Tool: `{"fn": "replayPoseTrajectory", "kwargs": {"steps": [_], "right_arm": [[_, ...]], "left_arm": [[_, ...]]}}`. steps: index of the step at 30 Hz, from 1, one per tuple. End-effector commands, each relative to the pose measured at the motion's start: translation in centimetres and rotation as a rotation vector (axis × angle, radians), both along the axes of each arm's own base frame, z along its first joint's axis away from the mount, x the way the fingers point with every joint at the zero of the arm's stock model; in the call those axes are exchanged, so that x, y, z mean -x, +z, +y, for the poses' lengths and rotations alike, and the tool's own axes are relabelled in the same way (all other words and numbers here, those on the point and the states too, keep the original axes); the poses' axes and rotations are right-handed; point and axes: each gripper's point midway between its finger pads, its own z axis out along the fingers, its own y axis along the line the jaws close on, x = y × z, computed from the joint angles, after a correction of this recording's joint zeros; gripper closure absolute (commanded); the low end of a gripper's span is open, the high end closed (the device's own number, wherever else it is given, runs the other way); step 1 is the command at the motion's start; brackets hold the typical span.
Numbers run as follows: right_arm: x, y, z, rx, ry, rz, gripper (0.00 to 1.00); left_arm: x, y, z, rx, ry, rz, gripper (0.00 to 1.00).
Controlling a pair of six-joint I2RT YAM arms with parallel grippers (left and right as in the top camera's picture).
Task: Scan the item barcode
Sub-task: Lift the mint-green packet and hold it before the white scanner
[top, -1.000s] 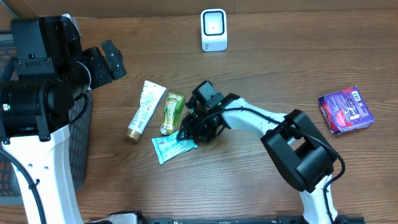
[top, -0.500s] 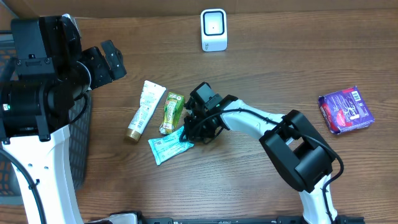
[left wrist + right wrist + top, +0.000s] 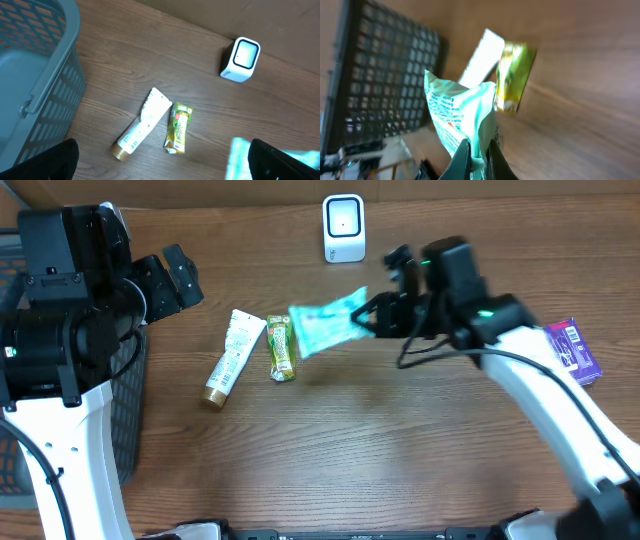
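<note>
The left arm (image 3: 60, 320) has blocky black joint housings above a curved white link, with a small green light (image 3: 10, 352) and a thin black cable (image 3: 35, 455). The right arm (image 3: 545, 395) has slim white links, a black wrist housing and black fingers (image 3: 464, 156).

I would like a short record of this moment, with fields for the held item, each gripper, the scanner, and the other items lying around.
held item: mint-green packet, lifted in the air
right gripper: shut on one edge of the packet
left gripper: open, holding nothing, beside the basket
scanner: white, standing at the far side, nothing against it
lying loose: white tube and green-yellow sachet side by side; purple pack at the right, partly hidden by the right arm
</note>
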Motion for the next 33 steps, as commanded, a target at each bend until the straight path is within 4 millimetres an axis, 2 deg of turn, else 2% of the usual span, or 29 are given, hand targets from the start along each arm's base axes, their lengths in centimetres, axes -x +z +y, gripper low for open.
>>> {"fn": "replayPoseTrajectory", "kwargs": {"steps": [1, 7, 10, 13, 16, 19, 21, 25, 29, 33], "right_arm": [[-0.1, 4.1, -2.0, -0.019, 0.0, -0.152, 0.96], [-0.4, 7.8, -4.9, -0.029, -0.059, -0.282, 0.96], [-0.2, 9.4, -5.5, -0.039, -0.07, -0.339, 0.96], [0.0, 10.3, -5.6, -0.047, -0.071, -0.369, 0.96], [-0.2, 10.3, -5.8, -0.04, -0.092, -0.367, 0.96], [-1.1, 9.5, -6.9, 0.041, -0.199, -0.342, 0.96], [-2.0, 9.6, -7.8, 0.14, -0.303, -0.365, 0.96], [-3.2, 12.6, -9.0, 0.263, -0.451, -0.469, 0.96], [-5.4, 16.8, -10.5, 0.408, -0.634, -0.648, 0.96], [-7.5, 18.4, -10.3, 0.586, -0.745, -0.819, 0.96]], "left_arm": [[-0.2, 0.2, 0.3, -0.012, 0.004, -0.006, 0.0], [-0.2, 0.2, 0.3, -0.012, 0.004, -0.006, 0.0], [-0.2, 0.2, 0.3, -0.012, 0.004, -0.006, 0.0], [-0.2, 0.2, 0.3, -0.012, 0.004, -0.006, 0.01], [-0.2, 0.2, 0.3, -0.012, 0.004, -0.005, 0.01], [-0.2, 0.2, 0.3, -0.012, 0.004, -0.005, 0.0], [-0.2, 0.2, 0.3, -0.012, 0.004, -0.005, 0.01], [-0.2, 0.2, 0.3, -0.012, 0.004, -0.005, 0.0], [-0.2, 0.2, 0.3, -0.012, 0.004, -0.005, 0.01], [-0.2, 0.2, 0.3, -0.012, 0.004, -0.005, 0.01]]}}
